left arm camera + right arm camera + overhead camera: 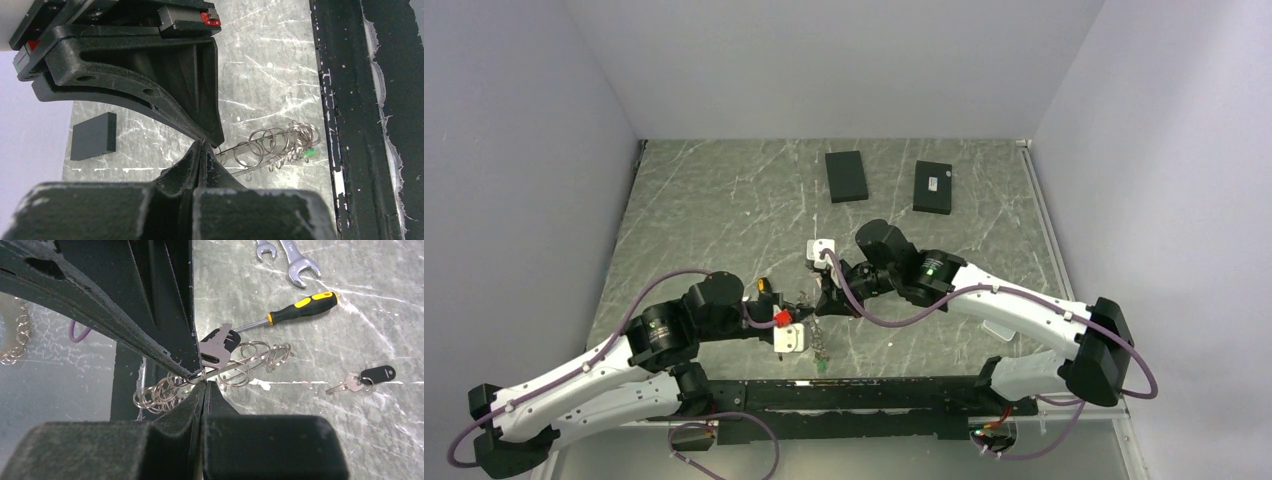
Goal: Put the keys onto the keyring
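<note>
Keyring (260,145): stiff, light, thin metal, likely slippery, and its loose small rings will snag, so pinch the flat rim. Left hand (204,145) is clenched on that rim. Right hand (200,377) is clenched on what looks like a key (219,347), touching the ring. Second key (367,377) lies on the worktop (350,330), well apart.

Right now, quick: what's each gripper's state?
Left gripper: closed on the keyring.
Right gripper: closed beside a key and the keyring; which it grips cannot be told.
</note>
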`<state>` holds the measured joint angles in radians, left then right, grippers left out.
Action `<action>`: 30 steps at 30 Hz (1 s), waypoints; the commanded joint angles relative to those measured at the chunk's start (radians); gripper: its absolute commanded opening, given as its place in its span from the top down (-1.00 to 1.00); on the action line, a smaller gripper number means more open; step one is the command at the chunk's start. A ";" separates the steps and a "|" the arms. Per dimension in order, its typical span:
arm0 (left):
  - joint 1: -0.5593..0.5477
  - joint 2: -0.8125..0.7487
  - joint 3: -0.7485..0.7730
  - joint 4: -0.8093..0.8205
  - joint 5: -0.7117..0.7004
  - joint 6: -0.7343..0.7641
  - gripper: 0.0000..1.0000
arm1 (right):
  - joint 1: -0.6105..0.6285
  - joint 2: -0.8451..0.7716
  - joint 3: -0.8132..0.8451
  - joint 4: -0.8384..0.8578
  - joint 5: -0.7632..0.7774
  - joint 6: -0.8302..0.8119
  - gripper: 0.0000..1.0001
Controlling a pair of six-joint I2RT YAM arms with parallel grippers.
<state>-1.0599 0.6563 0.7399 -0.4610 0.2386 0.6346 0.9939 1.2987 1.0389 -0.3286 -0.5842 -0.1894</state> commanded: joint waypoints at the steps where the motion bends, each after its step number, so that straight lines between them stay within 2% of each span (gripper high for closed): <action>1: 0.000 -0.001 0.018 0.035 0.057 -0.013 1.00 | 0.005 -0.042 0.030 0.093 -0.003 -0.037 1.00; 5: 0.001 0.000 0.015 0.040 0.060 -0.018 1.00 | 0.005 -0.077 -0.014 0.166 -0.032 -0.037 0.99; 6: 0.001 0.001 0.016 0.037 0.053 -0.018 1.00 | 0.005 -0.088 -0.029 0.181 -0.031 -0.030 0.73; 7: 0.001 0.002 0.018 0.036 0.045 -0.017 1.00 | 0.005 -0.107 -0.046 0.194 -0.021 -0.020 0.38; 9: 0.001 0.002 0.017 0.043 0.027 -0.017 1.00 | 0.005 -0.135 -0.078 0.210 0.014 -0.007 0.09; 10: 0.001 0.004 0.018 0.046 0.022 -0.016 1.00 | 0.005 -0.151 -0.092 0.213 0.029 -0.001 0.02; 16: 0.001 0.030 0.026 0.066 0.001 -0.044 1.00 | 0.005 -0.248 -0.172 0.197 0.158 0.039 -0.06; 21: 0.001 0.073 0.063 0.060 -0.049 -0.128 1.00 | 0.005 -0.367 -0.312 0.309 0.421 0.194 -0.07; 25: 0.001 0.111 0.096 0.083 -0.109 -0.218 1.00 | 0.008 -0.472 -0.444 0.441 0.371 0.302 -0.06; 30: 0.001 0.200 0.179 0.070 -0.251 -0.324 1.00 | 0.017 -0.471 -0.467 0.465 0.297 0.328 0.02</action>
<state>-1.0599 0.8078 0.8177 -0.4541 0.1219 0.4358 0.9989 0.8307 0.5652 0.0135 -0.2611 0.0696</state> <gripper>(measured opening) 0.007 0.510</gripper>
